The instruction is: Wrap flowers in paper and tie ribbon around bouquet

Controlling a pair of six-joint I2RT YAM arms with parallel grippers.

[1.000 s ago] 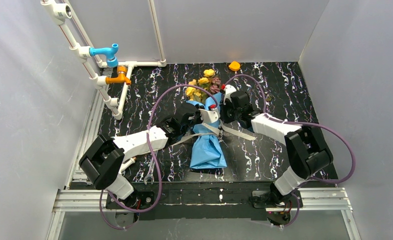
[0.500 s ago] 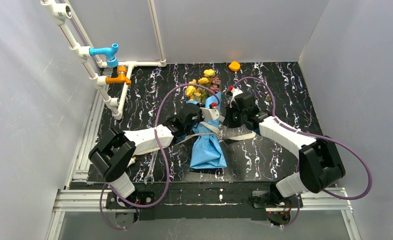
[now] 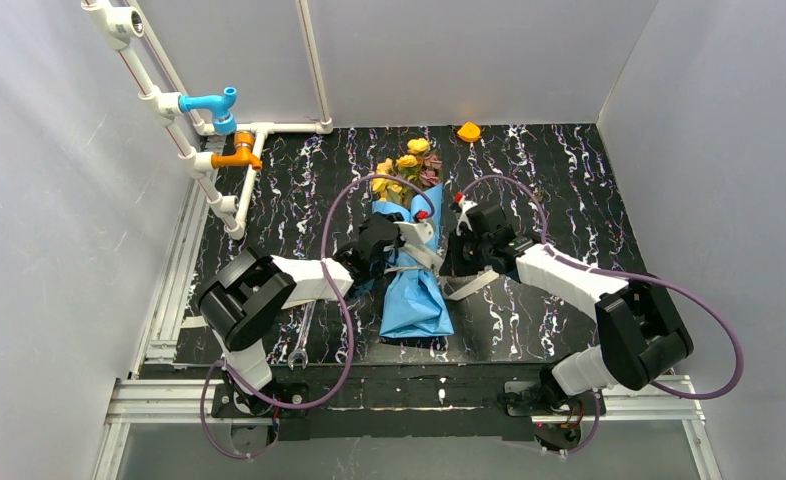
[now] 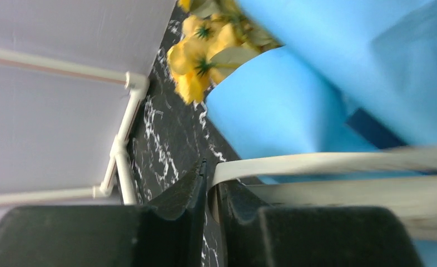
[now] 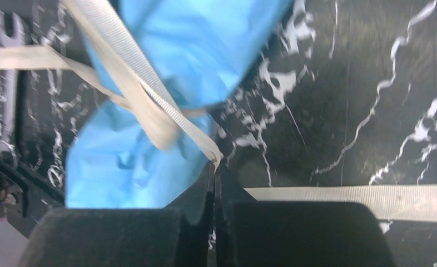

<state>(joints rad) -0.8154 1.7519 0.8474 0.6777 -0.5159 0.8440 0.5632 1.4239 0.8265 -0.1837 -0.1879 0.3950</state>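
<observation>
Looking down from the top cam, the black white-veined worktop (image 3: 569, 170) carries the bouquet (image 3: 416, 290) at its middle, narrow end toward the near edge, flowers (image 3: 406, 165) toward the back wall (image 3: 469, 60). The left arm (image 3: 304, 278) and right arm (image 3: 559, 278) reach in from either side and meet at the bouquet's waist. That view can't resolve the fingers.

The wrist cams do. The left hand (image 4: 210, 183) has its two black fingers pressed nearly together, clamped on the ribbon (image 4: 327, 161), which leaves the tips and runs across the paper (image 4: 283, 117). The right hand (image 5: 213, 169) is closed tight, pinching another stretch of ribbon at the very tips, just off the paper's edge. A loose length lies flat on the worktop beside it. The right wrist cam also shows ribbon strands crossing over the paper, partly hidden under the hands from above.

Around: white pipework (image 3: 169, 100) along the left side w/ a blue tap (image 3: 212, 102) and an orange tap (image 3: 237, 155). Purple cables (image 3: 334, 225) arc over both arms, one passing just by the flowers. A metal wrench (image 3: 297, 352) lies near the front edge, left of the bouquet. A small orange object (image 3: 468, 131) sits by the back wall, well apart.

Paper: light blue, thin, creased, cone-shaped. Ribbon: flat beige woven webbing. Flowers: mostly yellow, some dusky pink-brown heads.
</observation>
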